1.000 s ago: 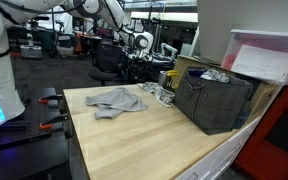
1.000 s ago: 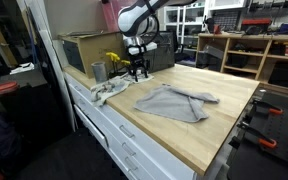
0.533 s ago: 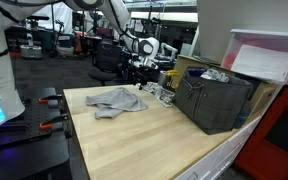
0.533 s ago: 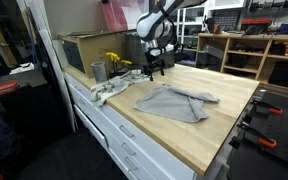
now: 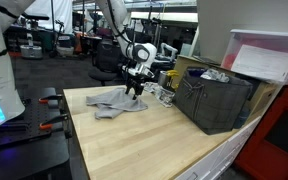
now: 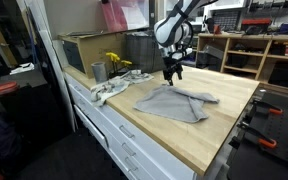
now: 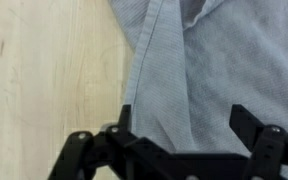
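Note:
A grey cloth [image 5: 116,100] [image 6: 174,102] lies crumpled on the wooden tabletop [image 5: 144,140] [image 6: 224,120]. My gripper [image 5: 135,88] [image 6: 172,70] hangs just above the cloth's far edge, jaws spread wide with nothing between them. In the wrist view the grey cloth [image 7: 214,70] fills most of the picture, with a raised fold running down it, and my gripper [image 7: 184,125] straddles that fold near the cloth's left edge. Bare wood [image 7: 44,80] shows to the left.
A dark crate [image 5: 216,100] stands at one end of the table beside a metal cup [image 6: 98,71], a yellow item [image 6: 116,62] and a pale rag [image 6: 109,88]. A cardboard box [image 6: 84,48] sits behind them. Workshop benches lie beyond.
My gripper has swung away from the items near the crate and come over the grey cloth. Its jaws opened wide on the way.

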